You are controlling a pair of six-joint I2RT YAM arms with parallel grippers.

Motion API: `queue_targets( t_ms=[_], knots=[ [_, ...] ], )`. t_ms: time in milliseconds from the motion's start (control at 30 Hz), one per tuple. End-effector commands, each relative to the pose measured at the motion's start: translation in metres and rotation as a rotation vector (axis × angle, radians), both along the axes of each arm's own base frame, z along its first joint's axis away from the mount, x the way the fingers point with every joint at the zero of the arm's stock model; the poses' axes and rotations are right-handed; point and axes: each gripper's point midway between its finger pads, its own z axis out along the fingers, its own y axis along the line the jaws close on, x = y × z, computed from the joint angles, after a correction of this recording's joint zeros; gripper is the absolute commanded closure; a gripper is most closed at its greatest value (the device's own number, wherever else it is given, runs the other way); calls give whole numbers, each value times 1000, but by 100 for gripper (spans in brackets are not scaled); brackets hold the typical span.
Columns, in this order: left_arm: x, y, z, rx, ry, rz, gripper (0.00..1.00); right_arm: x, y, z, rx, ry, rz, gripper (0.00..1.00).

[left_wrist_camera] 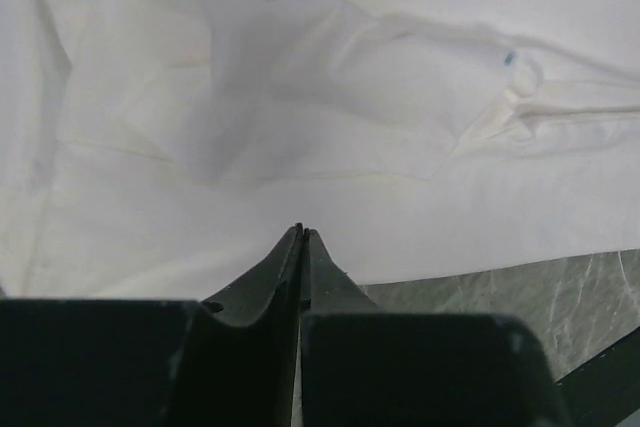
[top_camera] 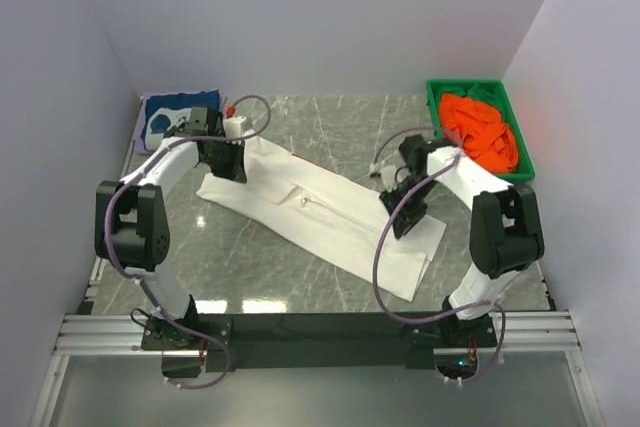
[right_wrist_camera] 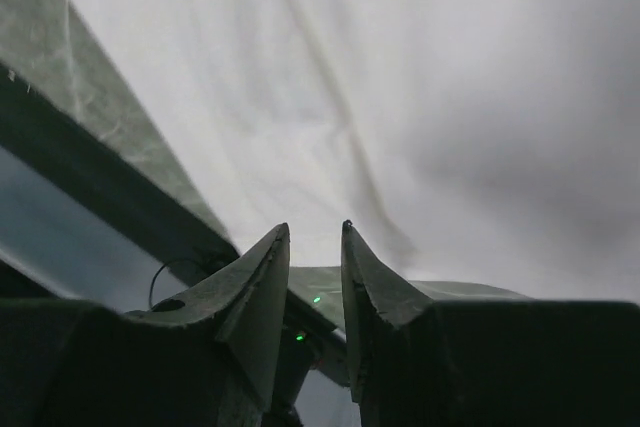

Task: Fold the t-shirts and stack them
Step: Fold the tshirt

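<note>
Now, step in hand: folding the white t-shirt [top_camera: 320, 212], judged to be partway through; it reads as already narrowed into 1 long band.
White t-shirt, place: flat on the marble table [top_camera: 300, 117], running diagonally from back left to near right, between the 2 arms.
Left gripper [top_camera: 228, 159]: at the band's back-left end. The wrist view shows its fingers pressed together above the cloth [left_wrist_camera: 301, 230]; no hem is pinched between them.
Right gripper [top_camera: 403, 222]: over the band's near-right end. Its fingers stand a little apart with no cloth between them [right_wrist_camera: 315, 227].
Navy t-shirt [top_camera: 178, 107]: lies at the back-left corner, apart from the band; probably the start of the stack.
Orange t-shirt [top_camera: 480, 127]: bunched in the green bin [top_camera: 432, 97] at back right, not yet folded.
Next move, as I judge it: each gripper needs a firm hold on its end, then 1 end carried over the other so the band halves.
Care: thin cloth slips and drags, so both layers should be caught.
</note>
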Motion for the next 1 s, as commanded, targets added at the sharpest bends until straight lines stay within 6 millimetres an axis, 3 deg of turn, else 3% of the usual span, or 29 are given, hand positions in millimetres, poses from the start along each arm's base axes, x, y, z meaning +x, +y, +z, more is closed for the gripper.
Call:
queue_targets(
  t_ms=[0, 100, 233, 267, 333, 400, 433, 467, 500, 533, 567, 600, 633, 667, 700, 733, 767, 800, 833, 867, 900, 967],
  knots=[
    [0, 0, -27, 66, 64, 88, 93, 45, -18, 12, -21, -127, -62, 65],
    [7, -5, -45, 119, 90, 93, 96, 75, -37, -5, -132, -180, -87, 69],
    [29, -11, -65, 192, 93, 110, 98, 90, -49, -34, -211, -136, -106, 72],
    [31, -12, -80, 233, 105, 72, 98, 90, -49, -36, -216, -127, -101, 72],
    [50, -19, -78, 254, 66, 52, 99, 86, -50, -45, -224, -90, -91, 74],
    [65, -21, -93, 272, 73, 42, 99, 76, -48, -51, -216, -53, -75, 76],
    [86, -26, -80, 267, 34, 41, 99, 72, -47, -51, -209, -41, -73, 76],
    [93, -28, -99, 279, 62, 24, 99, 67, -44, -50, -197, -27, -73, 76],
    [105, -32, -100, 275, 51, 14, 99, 58, -39, -51, -182, -8, -55, 76],
    [136, -40, -78, 256, -25, 18, 99, 51, -28, -50, -135, 16, -50, 76],
    [142, -43, -98, 264, 1, -6, 99, 39, -22, -50, -117, 51, -34, 76],
    [154, -49, -95, 247, -20, -16, 98, 29, -6, -48, -95, 63, 21, 76],
    [182, -58, -67, 216, -114, -12, 95, 20, 11, -45, -34, 87, 44, 76],
    [193, -63, -69, 201, -137, -22, 92, 12, 22, -43, -7, 95, 72, 75],
    [204, -68, -56, 177, -184, -25, 90, 3, 36, -41, 27, 107, 104, 75],
    [213, -76, -39, 140, -232, -30, 82, -6, 54, -38, 61, 109, 156, 75],
    [224, -82, -9, 98, -312, -20, 79, -12, 71, -31, 124, 123, 178, 74],
    [225, -85, 6, 76, -349, -19, 75, -14, 79, -27, 147, 127, 194, 74],
    [219, -85, 3, 68, -342, -20, 69, -16, 84, -23, 165, 130, 206, 74],
    [216, -83, 39, 50, -406, -3, 67, -12, 88, -16, 187, 125, 204, 73],
    [210, -81, 33, 53, -406, 6, 66, -10, 87, -11, 194, 107, 210, 73],
    [201, -75, 58, 56, -440, 25, 65, 3, 82, -3, 200, 65, 192, 73]
  ],
)
